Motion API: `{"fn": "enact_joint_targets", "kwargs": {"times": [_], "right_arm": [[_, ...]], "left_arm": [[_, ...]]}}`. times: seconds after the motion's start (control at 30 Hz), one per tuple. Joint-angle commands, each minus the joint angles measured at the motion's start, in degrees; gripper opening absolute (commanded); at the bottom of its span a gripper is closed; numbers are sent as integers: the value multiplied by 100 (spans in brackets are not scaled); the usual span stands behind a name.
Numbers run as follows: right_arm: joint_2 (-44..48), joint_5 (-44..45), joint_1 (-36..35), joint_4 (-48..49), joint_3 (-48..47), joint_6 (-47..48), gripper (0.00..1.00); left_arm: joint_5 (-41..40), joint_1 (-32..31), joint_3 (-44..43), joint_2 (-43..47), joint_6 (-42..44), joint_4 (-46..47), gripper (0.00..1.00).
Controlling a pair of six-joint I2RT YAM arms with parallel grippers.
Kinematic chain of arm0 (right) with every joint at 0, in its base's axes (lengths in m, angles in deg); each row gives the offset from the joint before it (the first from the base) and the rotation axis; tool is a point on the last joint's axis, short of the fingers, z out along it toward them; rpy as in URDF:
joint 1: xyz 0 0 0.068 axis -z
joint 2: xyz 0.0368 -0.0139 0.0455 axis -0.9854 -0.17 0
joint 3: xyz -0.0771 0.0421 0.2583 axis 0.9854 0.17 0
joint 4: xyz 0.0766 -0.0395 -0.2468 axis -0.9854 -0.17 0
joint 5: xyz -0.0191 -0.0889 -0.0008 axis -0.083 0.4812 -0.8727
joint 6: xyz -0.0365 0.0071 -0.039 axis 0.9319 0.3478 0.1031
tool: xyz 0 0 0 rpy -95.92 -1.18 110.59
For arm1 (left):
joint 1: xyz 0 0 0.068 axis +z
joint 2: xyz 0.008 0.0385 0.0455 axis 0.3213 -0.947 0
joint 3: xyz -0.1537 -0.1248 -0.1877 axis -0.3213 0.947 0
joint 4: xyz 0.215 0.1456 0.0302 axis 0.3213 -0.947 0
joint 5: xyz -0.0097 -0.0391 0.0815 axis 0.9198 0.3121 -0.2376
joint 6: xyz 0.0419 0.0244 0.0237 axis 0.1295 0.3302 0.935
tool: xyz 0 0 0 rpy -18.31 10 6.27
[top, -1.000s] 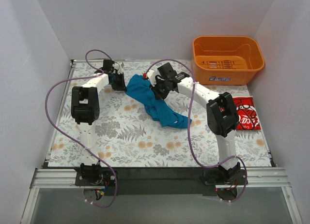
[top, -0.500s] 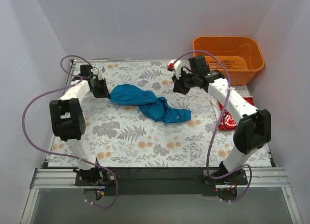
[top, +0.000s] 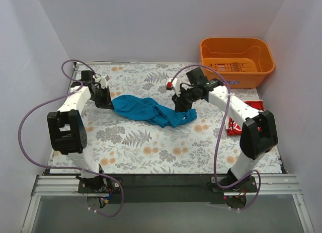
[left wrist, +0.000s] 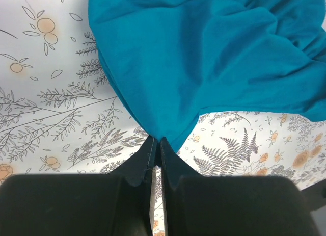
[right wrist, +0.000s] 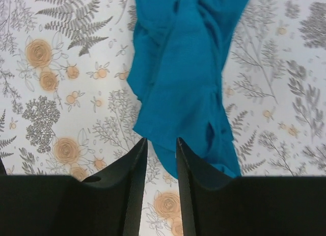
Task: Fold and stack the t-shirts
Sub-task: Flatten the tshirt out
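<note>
Bunched in a long strip across the flowery tabletop: teal-blue t-shirt. Pinched shut on one end: left tool. Slightly apart over the other end, seemingly gripping nothing: right tool. Mostly hidden behind the right arm: red t-shirt.

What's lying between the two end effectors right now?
Only the teal shirt, bunched into a strip on the floral tablecloth; the top view shows it.

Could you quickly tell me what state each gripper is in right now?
Left gripper: closed, pinching a corner of the blue shirt.
Right gripper: open, tips over the shirt's other end.
</note>
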Motion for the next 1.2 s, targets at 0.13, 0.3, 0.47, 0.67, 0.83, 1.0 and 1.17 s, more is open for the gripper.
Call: {"fn": "enact_joint_targets", "kwargs": {"times": [0.13, 0.3, 0.47, 0.67, 0.83, 1.0, 1.17], "right_arm": [[801, 904, -767, 1031, 1704, 495, 47], [1259, 1697, -1066, 2545, 2859, 961, 59], [1593, 1805, -1093, 4352, 4016, 1207, 66], [2059, 1004, -1102, 5834, 5154, 1770, 71], [1892, 1346, -1110, 6649, 5435, 2113, 69], [1629, 1233, -1102, 6898, 5383, 2333, 67], [1374, 1224, -1102, 6933, 5217, 2465, 62]], "left_arm": [[178, -1, -498, -350, -263, -236, 0], [213, 8, -533, -473, -264, -280, 0], [231, 8, -481, -491, -246, -297, 0], [108, 8, -489, -499, -211, -288, 0], [82, -1, -437, -491, -211, -289, 0], [117, -1, -384, -517, -255, -262, 0], [134, 8, -428, -552, -220, -315, 0]]}}
